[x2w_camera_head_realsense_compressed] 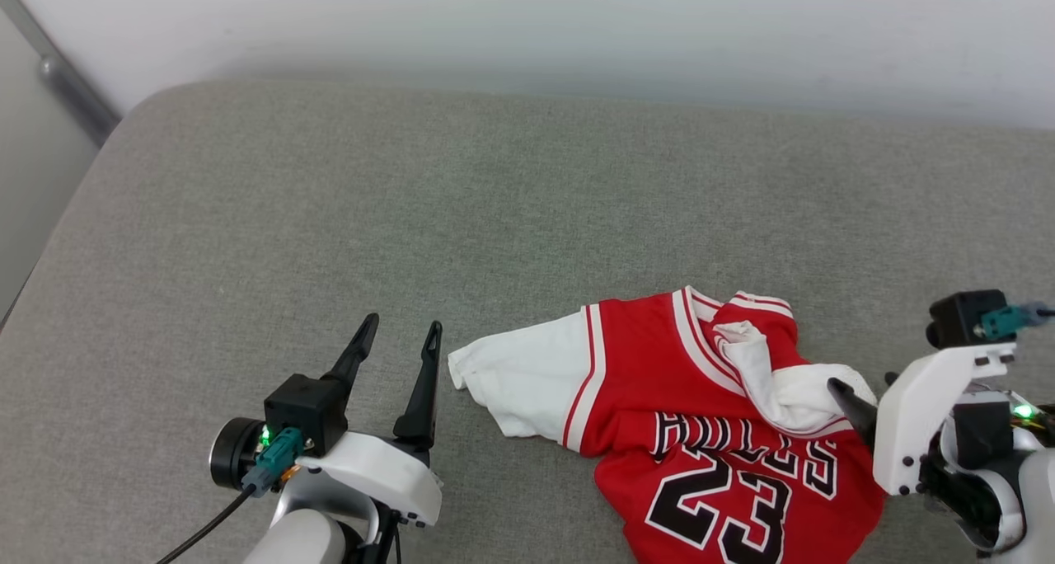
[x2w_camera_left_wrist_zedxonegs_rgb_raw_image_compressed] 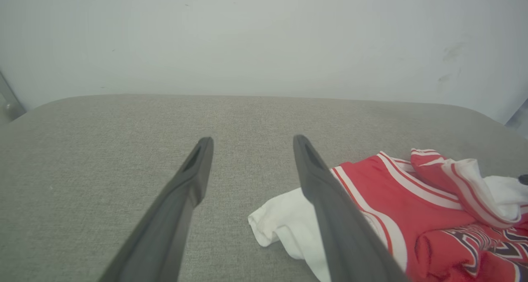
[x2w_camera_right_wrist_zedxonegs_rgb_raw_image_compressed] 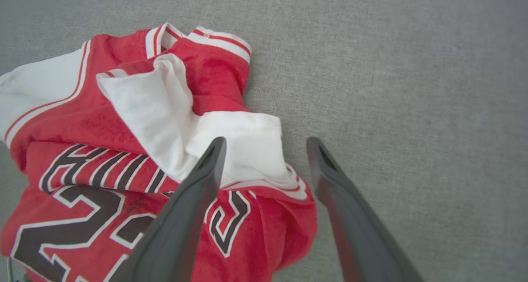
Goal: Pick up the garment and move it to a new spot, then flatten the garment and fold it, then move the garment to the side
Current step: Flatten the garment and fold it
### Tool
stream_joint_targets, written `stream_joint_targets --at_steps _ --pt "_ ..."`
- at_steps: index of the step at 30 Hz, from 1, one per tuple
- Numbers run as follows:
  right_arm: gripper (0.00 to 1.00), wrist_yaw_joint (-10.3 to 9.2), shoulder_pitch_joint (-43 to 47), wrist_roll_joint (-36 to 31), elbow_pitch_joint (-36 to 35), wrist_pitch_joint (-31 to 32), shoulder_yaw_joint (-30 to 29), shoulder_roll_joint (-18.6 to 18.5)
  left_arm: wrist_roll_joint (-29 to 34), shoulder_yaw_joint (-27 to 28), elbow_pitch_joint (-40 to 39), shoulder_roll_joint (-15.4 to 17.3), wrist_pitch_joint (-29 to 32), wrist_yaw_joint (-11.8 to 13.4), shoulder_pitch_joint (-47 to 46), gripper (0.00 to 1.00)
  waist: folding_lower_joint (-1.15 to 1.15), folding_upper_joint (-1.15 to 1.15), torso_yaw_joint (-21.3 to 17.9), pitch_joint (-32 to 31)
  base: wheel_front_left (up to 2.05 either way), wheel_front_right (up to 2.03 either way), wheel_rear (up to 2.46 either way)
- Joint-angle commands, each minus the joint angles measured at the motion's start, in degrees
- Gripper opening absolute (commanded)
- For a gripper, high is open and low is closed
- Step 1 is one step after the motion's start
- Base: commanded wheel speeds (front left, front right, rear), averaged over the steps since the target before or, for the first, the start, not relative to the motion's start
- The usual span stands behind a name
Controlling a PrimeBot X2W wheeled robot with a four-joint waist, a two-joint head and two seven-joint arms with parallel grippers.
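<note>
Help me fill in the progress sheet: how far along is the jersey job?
Done: the garment lies released on the grey cushion, possibly its new spot. In hand: nothing gripped; the right gripper stands open over the white sleeve flopped across the chest, the left gripper open beside the other sleeve, apart from it. Left: flattening (it is rumpled, lettering creased), folding, moving aside.
</note>
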Motion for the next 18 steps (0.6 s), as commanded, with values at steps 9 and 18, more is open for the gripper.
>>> stream_joint_targets --at_steps 9,18 --pt "0.00 -0.03 -3.2 3.3 2.6 7.0 2.8 -1.6 0.1 0.0 0.7 -0.2 -0.9 -0.2 -1.5 1.00 0.00 0.00 1.4 2.0 0.00 0.00 0.00" --pt "0.00 -0.03 -3.5 3.6 -1.1 2.1 0.9 -2.4 -0.5 0.2 1.4 0.0 -1.3 0.2 -0.5 1.00 0.00 0.00 -0.2 0.2 0.00 0.00 0.00"
